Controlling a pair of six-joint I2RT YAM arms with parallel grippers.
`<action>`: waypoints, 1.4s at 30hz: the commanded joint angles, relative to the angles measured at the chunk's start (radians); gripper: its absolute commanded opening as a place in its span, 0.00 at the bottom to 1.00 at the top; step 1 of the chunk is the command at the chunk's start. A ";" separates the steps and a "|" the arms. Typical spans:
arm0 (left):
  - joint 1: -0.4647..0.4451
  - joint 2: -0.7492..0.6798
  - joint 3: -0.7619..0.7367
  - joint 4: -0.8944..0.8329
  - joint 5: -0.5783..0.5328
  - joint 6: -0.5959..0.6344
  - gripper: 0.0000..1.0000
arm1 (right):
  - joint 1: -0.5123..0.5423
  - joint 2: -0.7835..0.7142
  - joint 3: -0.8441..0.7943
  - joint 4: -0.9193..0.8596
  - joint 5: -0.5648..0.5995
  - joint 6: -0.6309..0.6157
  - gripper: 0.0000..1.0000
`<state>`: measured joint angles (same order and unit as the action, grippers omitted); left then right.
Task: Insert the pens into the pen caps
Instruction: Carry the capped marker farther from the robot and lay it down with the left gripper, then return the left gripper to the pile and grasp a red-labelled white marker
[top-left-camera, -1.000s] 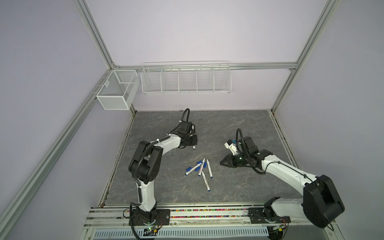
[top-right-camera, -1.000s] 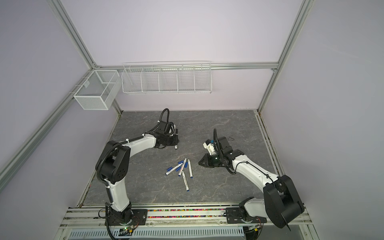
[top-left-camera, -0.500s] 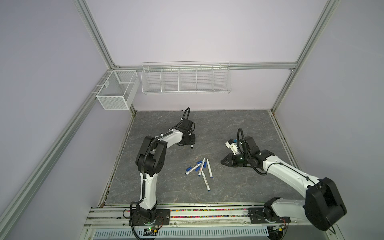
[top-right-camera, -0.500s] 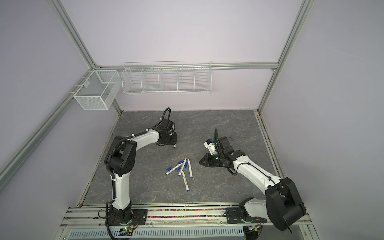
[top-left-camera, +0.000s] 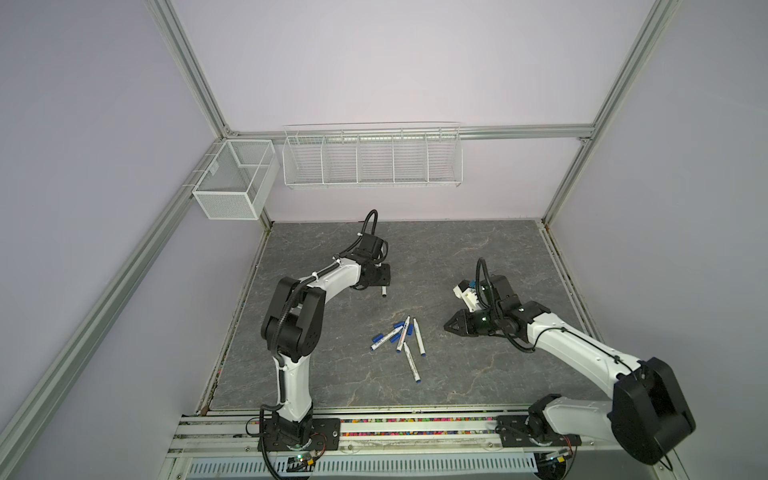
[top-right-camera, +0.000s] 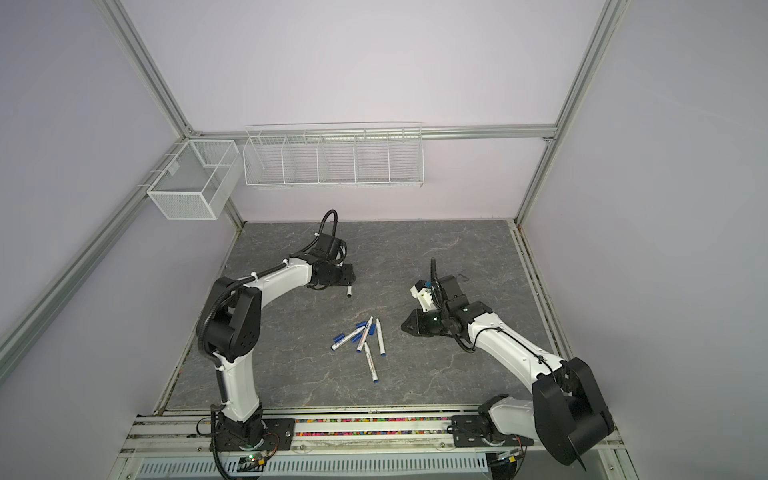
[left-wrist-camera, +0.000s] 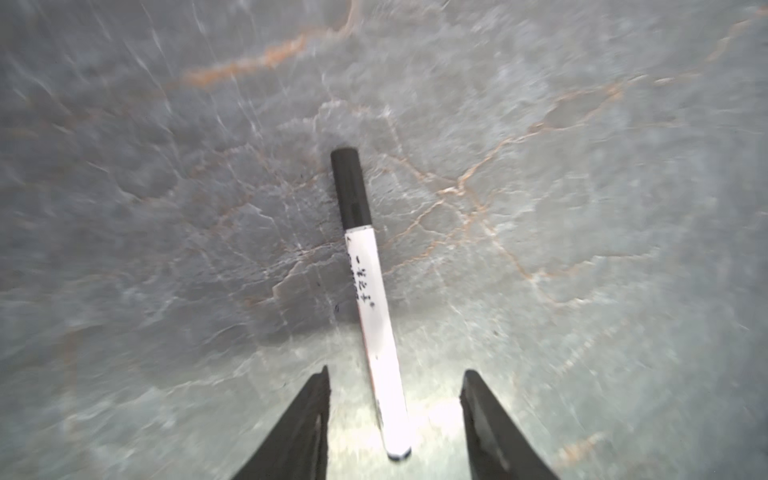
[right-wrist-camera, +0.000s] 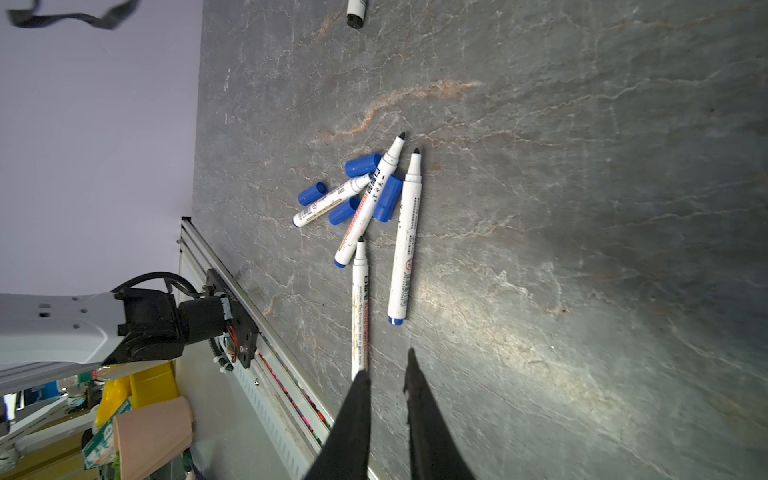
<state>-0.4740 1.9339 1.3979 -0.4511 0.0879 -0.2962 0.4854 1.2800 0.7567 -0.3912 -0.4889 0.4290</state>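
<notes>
On the table, left end effector gapes astride the black-capped pen (untouched); right end effector — barely parted — empty.

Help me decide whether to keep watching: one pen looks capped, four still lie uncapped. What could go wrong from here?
1. The black-capped pen lies loose between the open jaws of the left gripper; pulling away carelessly could knock it rolling.
2. The blue pens and blue caps lie in a touching, partly crossed heap; grabbing one may drag neighbours.
3. The right gripper, jaws barely apart and empty, would likely need to open wider before a pick.
</notes>
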 joint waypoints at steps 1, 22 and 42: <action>-0.007 -0.123 -0.054 -0.020 -0.026 0.000 0.58 | 0.048 -0.015 0.023 -0.072 0.069 -0.070 0.25; -0.373 -0.448 -0.461 -0.132 0.050 0.125 0.62 | 0.160 0.151 0.084 -0.053 0.222 0.002 0.36; -0.477 -0.143 -0.193 -0.200 0.053 0.161 0.59 | -0.055 -0.045 -0.015 -0.132 0.261 0.012 0.37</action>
<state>-0.9493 1.7699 1.1671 -0.6048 0.1303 -0.1478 0.4427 1.2533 0.7670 -0.4931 -0.2283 0.4473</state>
